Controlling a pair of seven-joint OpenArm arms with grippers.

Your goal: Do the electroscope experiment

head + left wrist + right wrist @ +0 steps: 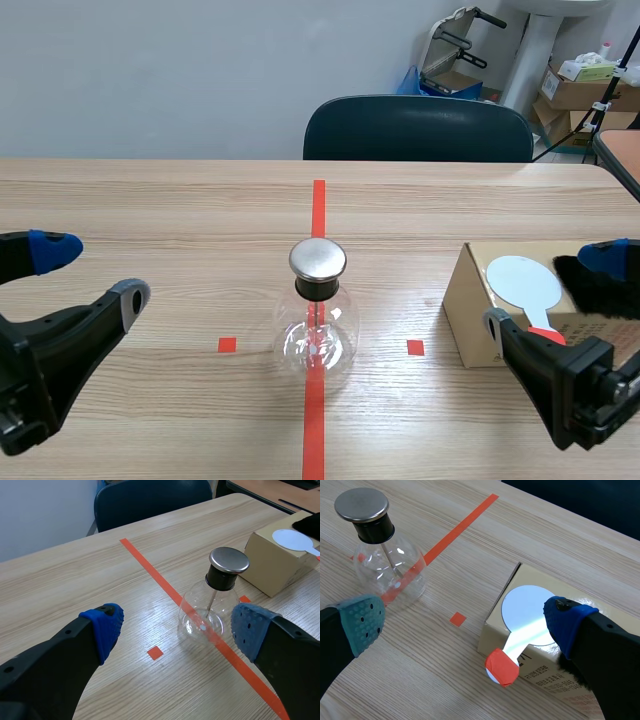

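Flask stands upright on the red tape line, paddle lies atop the box beside my right gripper, and I see it spread wide and my left gripper partly open, both empty.

The flask is clear glossy glass with a brushed metal cap — counter is matt woodgrain, box printed shiny cardboard.
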